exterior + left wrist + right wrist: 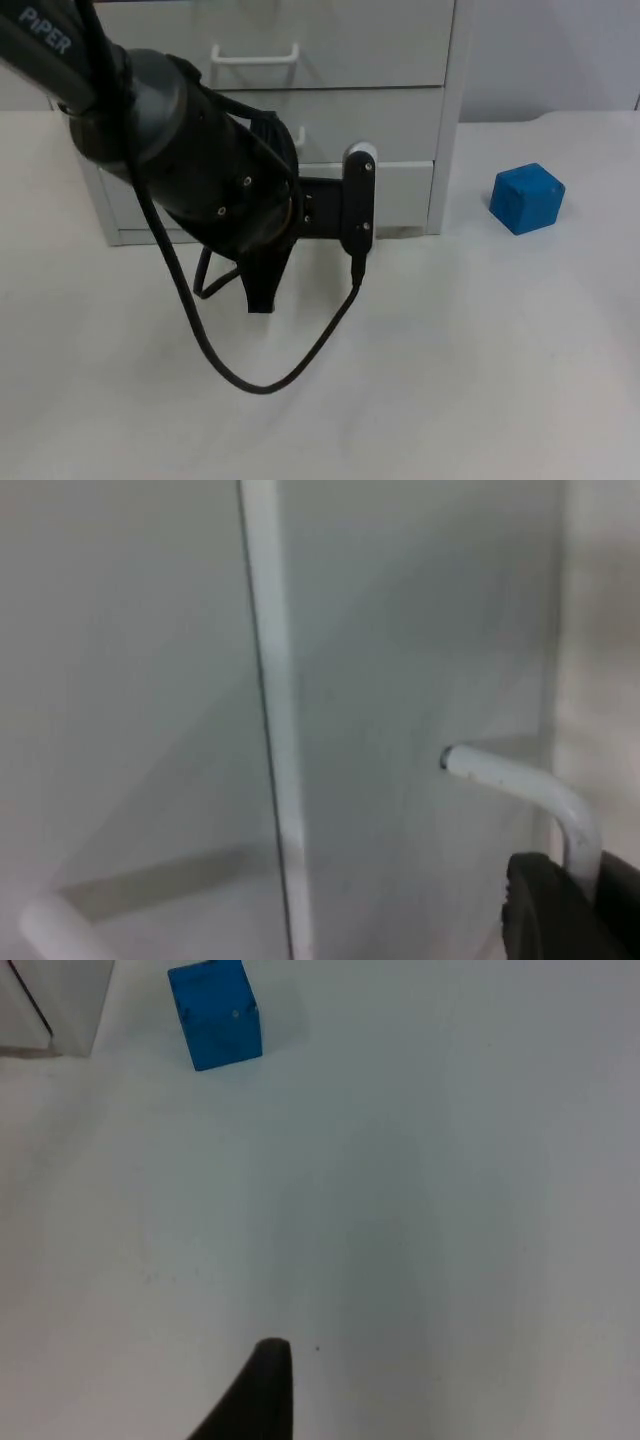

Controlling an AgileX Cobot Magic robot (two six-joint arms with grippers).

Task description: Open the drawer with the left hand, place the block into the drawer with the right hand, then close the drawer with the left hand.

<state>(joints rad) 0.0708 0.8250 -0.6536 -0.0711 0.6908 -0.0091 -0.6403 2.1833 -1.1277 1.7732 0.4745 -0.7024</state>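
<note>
Left gripper (262, 300) at the drawer (400, 190) handle (530, 790) (fingers' state unclear); block (527, 198) well apart.

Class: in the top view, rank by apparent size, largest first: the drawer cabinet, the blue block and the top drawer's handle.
1. Drawer cabinet, though the left arm hides part of it.
2. Blue block.
3. Top drawer's handle: wider than the block but far thinner, so this ranking is unsure.
</note>
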